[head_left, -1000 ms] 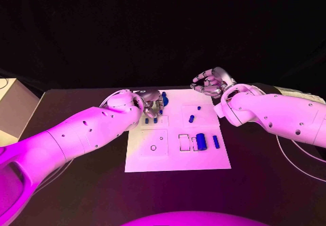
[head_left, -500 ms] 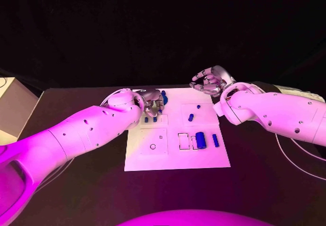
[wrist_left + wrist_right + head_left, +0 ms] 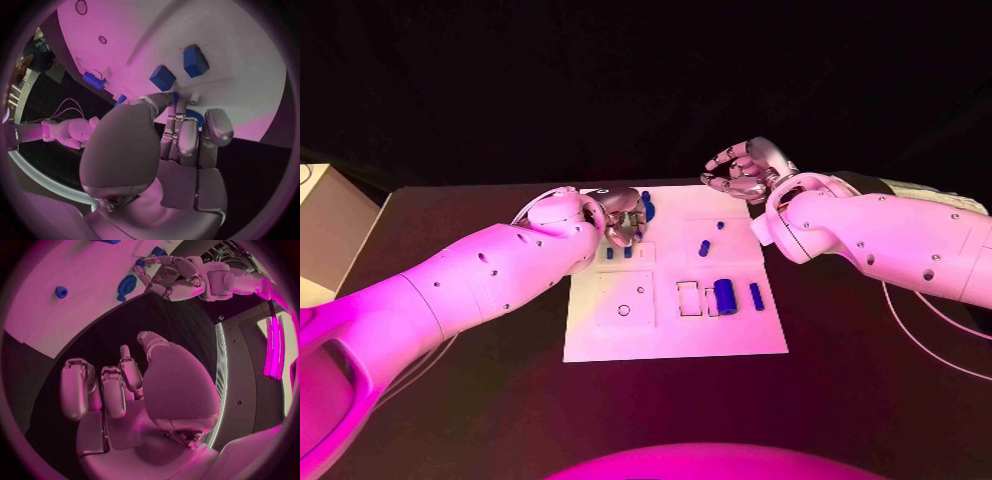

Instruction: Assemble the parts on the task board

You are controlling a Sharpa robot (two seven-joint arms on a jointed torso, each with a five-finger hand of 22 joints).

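Head view: flat white rectangular task board (image 3: 678,335) at the middle of the black tabletop (image 3: 473,400), with small blue parts scattered over it. Left hand (image 3: 620,222) low over the board's far left corner, fingers curled down around a small blue peg just short of a round blue part (image 3: 648,208); hard to tell from here whether gripped or merely touched. Two short blue pegs (image 3: 619,253) just beside that hand. Small blue peg (image 3: 704,248) near the board's centre, another tiny one (image 3: 720,225) beyond it. Thick blue cylinder (image 3: 726,296) and slim blue bar (image 3: 756,296) side by side on the board's right half, next to rectangular cut-outs. Right hand (image 3: 744,172) raised past the far right corner of the board, fingers loosely bent, holding nothing. Beige box (image 3: 326,230) at the left edge of the tabletop.

Left wrist view: left hand (image 3: 181,145) with thumb and finger at a small blue peg, the round blue part (image 3: 195,118) behind the fingers. Two blue square blocks (image 3: 180,70) standing close ahead on the white board.

Right wrist view: right hand (image 3: 131,395) over dark tabletop, fingers (image 3: 75,390) apart and bare. Across the board's corner, left hand (image 3: 165,277) beside the round blue part (image 3: 127,285).
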